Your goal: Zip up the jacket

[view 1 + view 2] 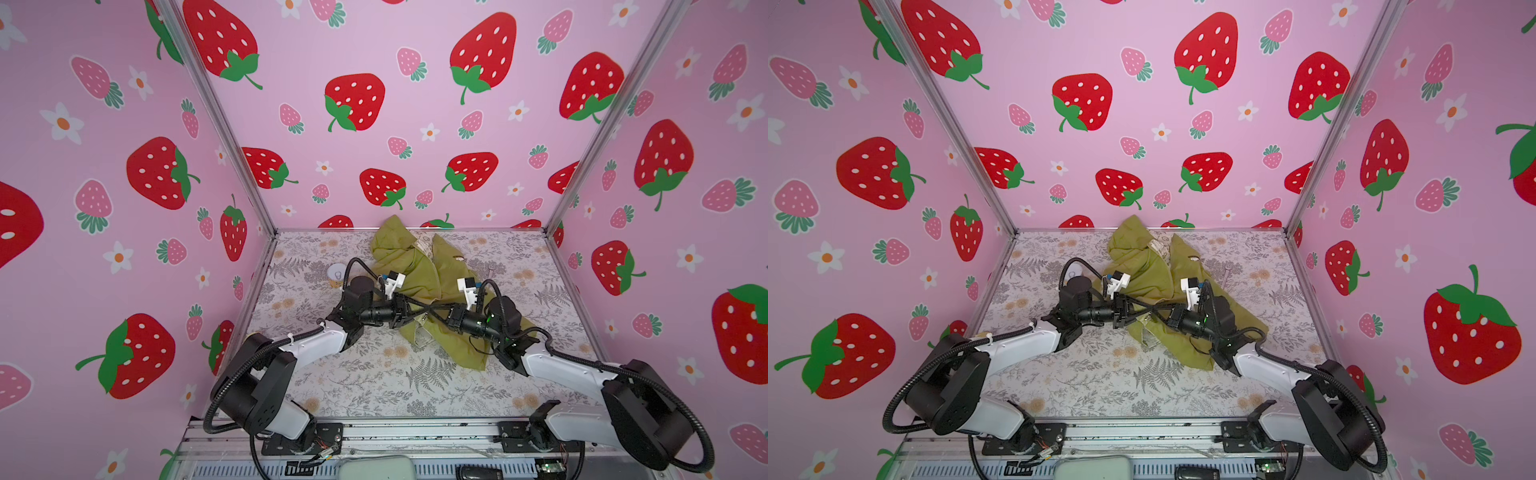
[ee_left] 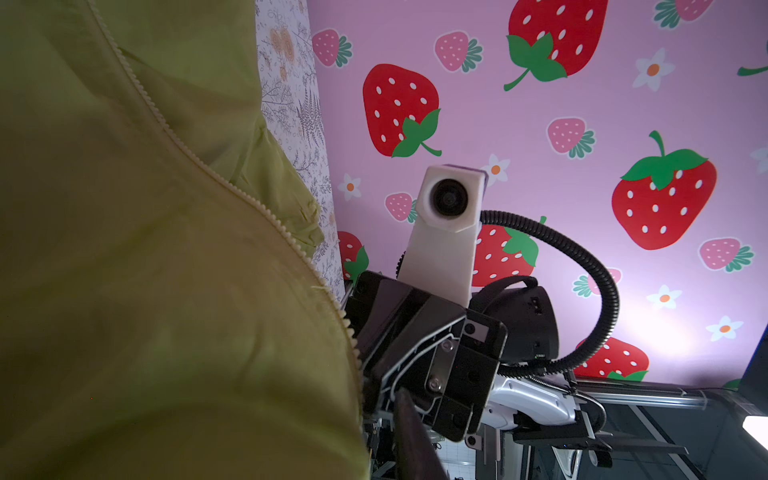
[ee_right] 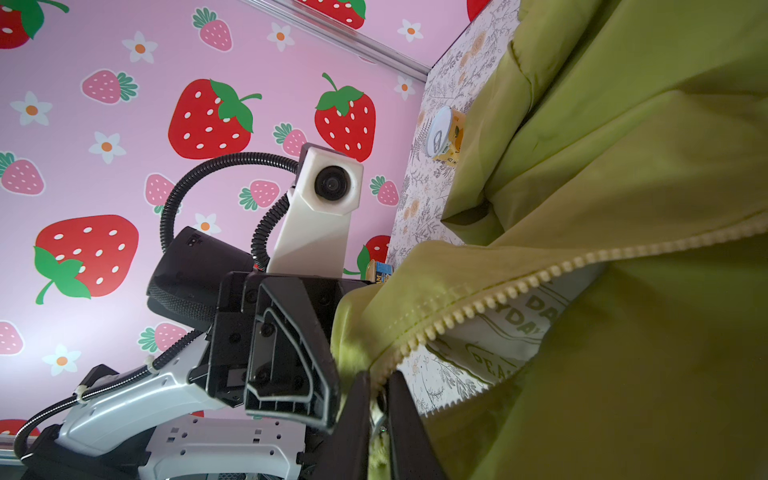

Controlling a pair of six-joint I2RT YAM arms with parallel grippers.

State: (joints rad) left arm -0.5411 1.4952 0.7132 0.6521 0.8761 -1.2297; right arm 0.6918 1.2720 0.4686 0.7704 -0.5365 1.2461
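Right wrist view: the right gripper point(image 3: 379, 386) is pinching the jacket point(image 3: 623, 166) right at its cream zipper teeth. The left gripper point(image 2: 382, 411) sits against a zipper edge too, but I can't tell if it's clamped. The jacket's crumpled mid-table point(image 1: 374, 374), hood toward the back wall.

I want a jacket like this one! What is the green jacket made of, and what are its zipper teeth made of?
The jacket looks like thin woven cloth, maybe nylon or a cotton blend: mostly matte, with soft creases and stitched seams. The zipper teeth look like cream plastic: chunky molded blocks, not shiny like metal. Looks alone can't settle it.
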